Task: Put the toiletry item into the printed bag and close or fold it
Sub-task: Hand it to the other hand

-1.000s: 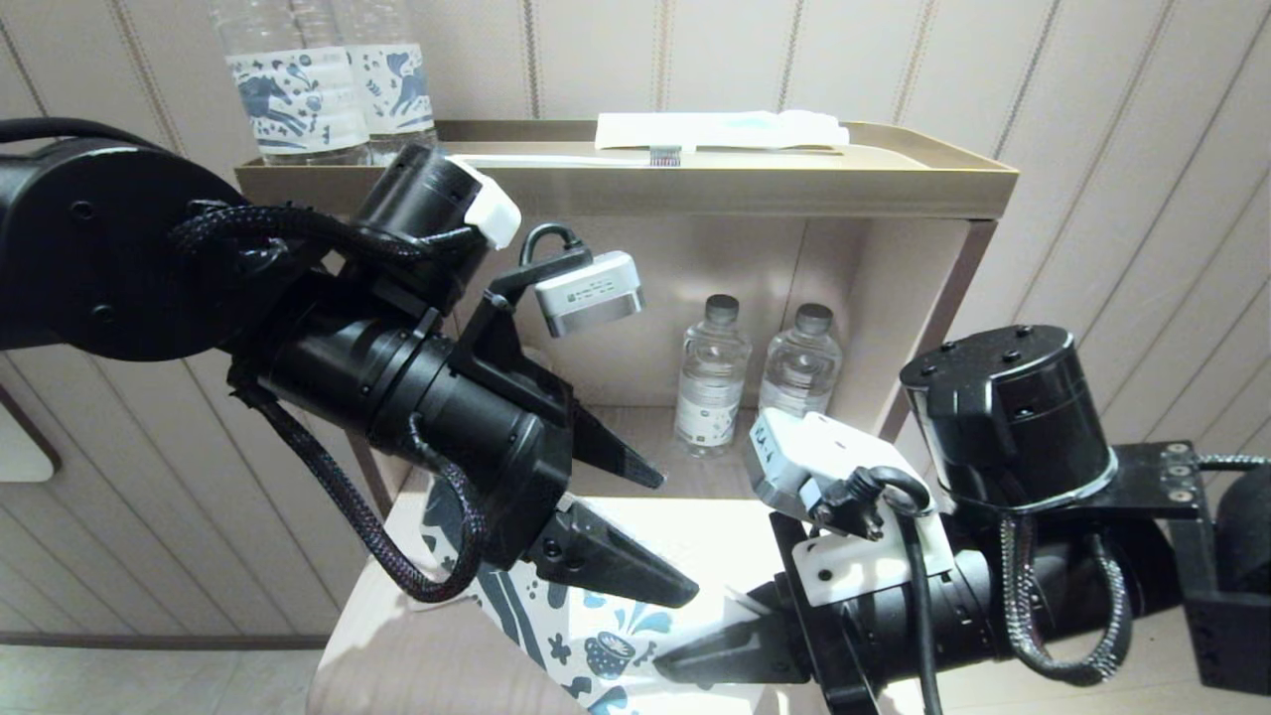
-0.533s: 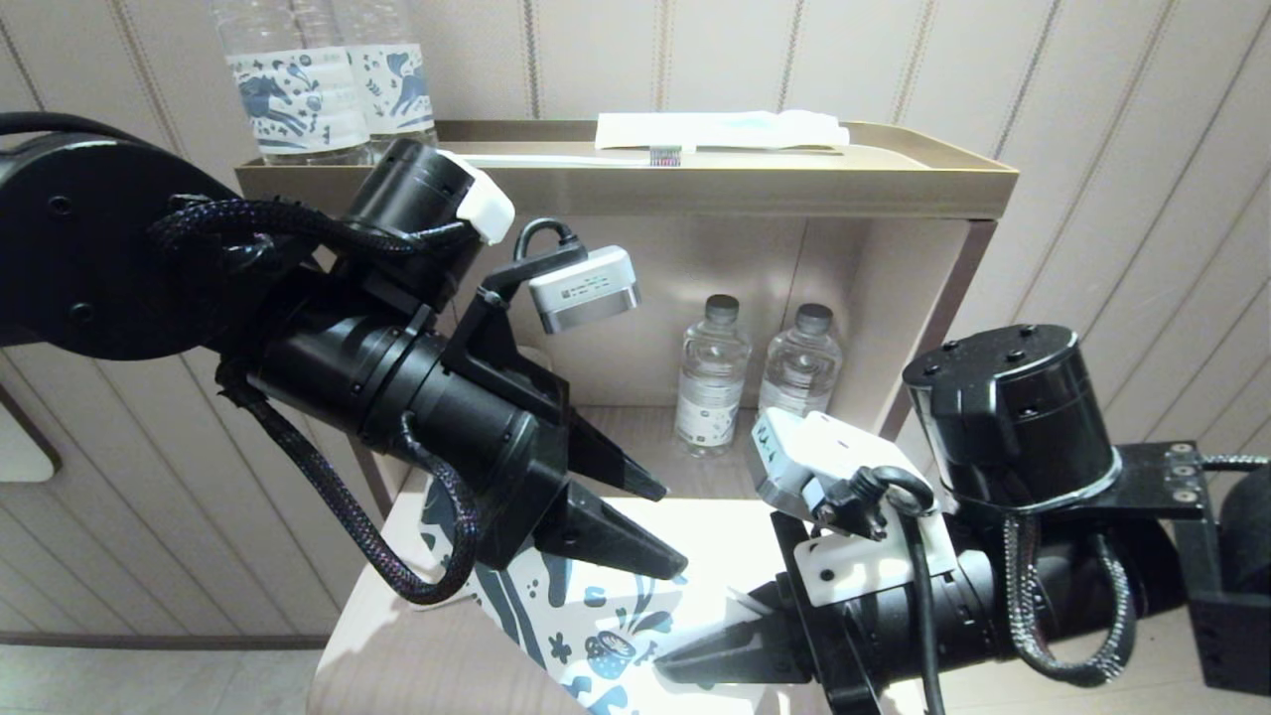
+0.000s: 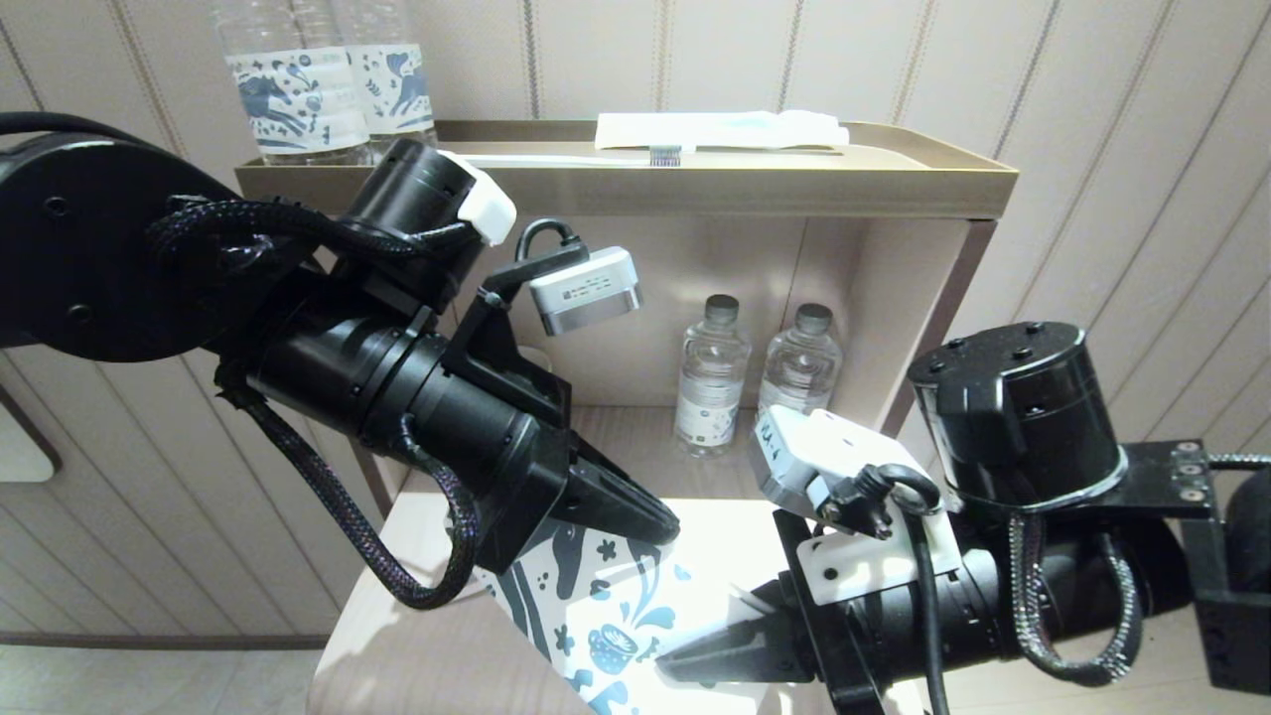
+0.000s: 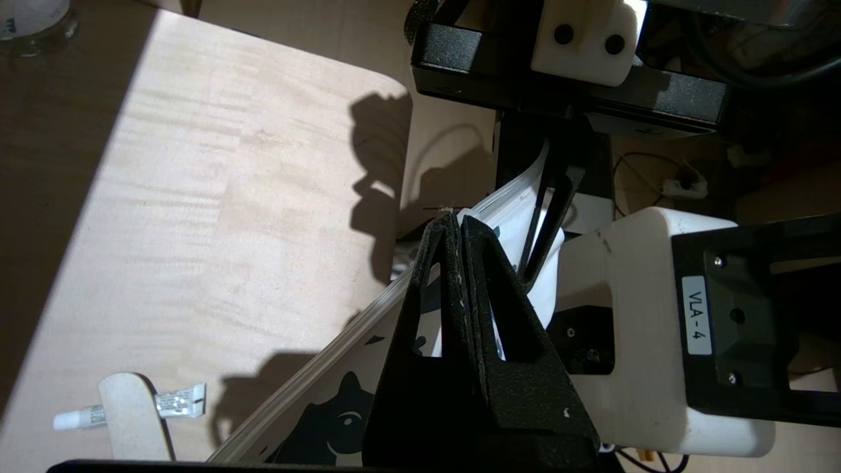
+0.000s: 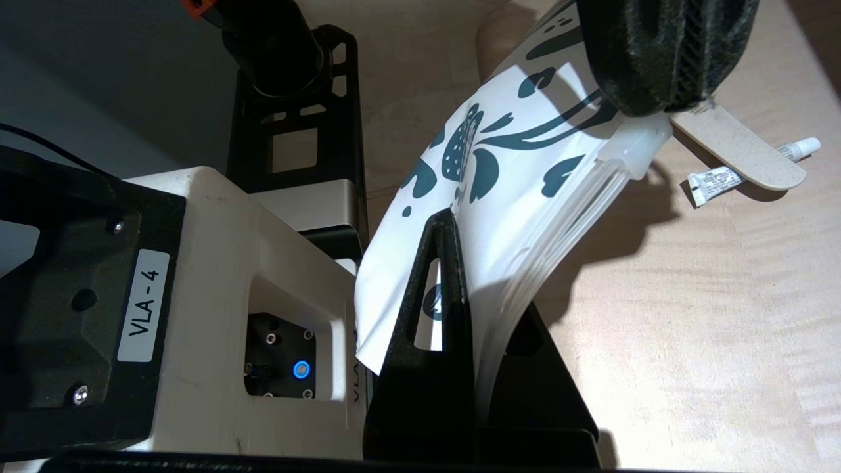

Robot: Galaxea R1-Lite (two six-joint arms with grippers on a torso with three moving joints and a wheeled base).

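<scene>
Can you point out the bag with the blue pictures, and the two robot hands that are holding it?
printed bag point(image 5: 499, 177): right wrist view, on its printed white face.
left hand point(image 4: 458, 226): left wrist view, at its closed fingertips pinching the bag's edge.
right hand point(image 5: 453, 220): right wrist view, at its fingertips clamped on the bag.

**Where things stand on and above the table**

The flat white pouch printed with dark blue motifs point(image 3: 606, 621) is held above the pale wooden table point(image 4: 197, 217), between both grippers. The left gripper point(image 3: 650, 521) is at its far-left end, the right gripper point(image 3: 675, 660) at its near-right end. Behind stands a brown open shelf point(image 3: 894, 189) with two small clear plastic bottles point(image 3: 760, 377) inside.
</scene>
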